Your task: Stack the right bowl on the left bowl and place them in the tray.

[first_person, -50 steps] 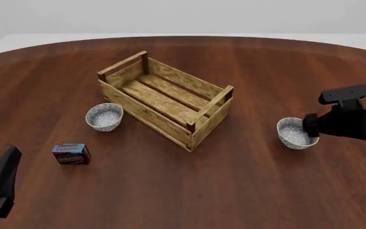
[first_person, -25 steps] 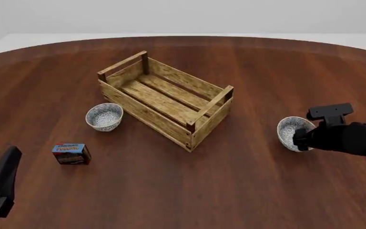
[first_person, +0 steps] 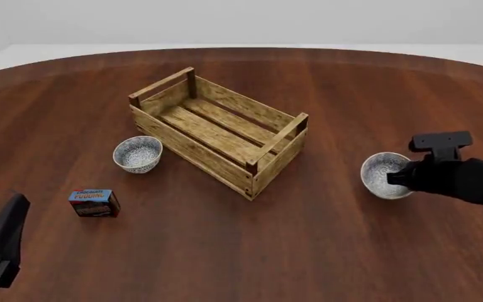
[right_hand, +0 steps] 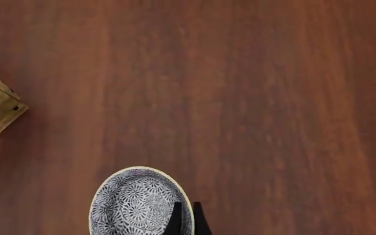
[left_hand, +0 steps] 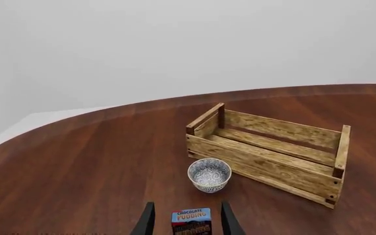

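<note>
Jaws of R gripper [right_hand: 185,219] pinched on rim of right bowl [first_person: 382,175], bowl tilted, possibly just off table [first_person: 326,251]. L gripper [left_hand: 186,223] jaws apart, holding nothing, pudding box [left_hand: 191,221] between them in view. Left bowl [first_person: 138,153] upright beside tray [first_person: 216,131], tray holds nothing.

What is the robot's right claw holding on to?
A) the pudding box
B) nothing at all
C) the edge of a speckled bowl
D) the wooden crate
C: the right gripper has its two fingers pinched together over the rim of the right bowl, one inside and one outside, while the pudding box and the tray sit far from it.
</note>
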You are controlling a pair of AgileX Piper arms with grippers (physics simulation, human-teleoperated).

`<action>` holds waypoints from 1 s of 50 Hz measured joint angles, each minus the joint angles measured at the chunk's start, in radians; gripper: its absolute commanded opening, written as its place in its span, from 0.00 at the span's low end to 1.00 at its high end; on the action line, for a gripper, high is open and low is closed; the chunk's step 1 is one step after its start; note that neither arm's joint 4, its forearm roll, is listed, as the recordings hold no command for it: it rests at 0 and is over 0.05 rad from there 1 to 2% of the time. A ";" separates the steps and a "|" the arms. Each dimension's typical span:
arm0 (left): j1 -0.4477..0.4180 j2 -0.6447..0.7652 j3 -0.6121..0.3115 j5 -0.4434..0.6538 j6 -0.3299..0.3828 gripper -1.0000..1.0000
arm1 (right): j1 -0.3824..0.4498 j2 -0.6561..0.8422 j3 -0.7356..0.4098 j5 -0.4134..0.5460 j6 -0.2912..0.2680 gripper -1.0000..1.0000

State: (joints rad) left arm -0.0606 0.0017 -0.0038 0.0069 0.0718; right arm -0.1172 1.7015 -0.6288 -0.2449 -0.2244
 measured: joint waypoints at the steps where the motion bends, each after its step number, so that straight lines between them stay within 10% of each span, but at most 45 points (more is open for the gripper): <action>1: 0.000 0.000 0.000 0.000 0.000 1.00 | 0.001 -0.008 0.003 0.004 0.001 0.00; 50: -0.011 -0.001 -0.091 0.069 -0.015 1.00 | 0.173 -0.556 -0.063 0.302 0.103 0.00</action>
State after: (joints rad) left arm -0.0718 0.0003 -0.0946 0.0754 0.0572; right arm 0.0557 1.1457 -0.6915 0.0576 -0.1209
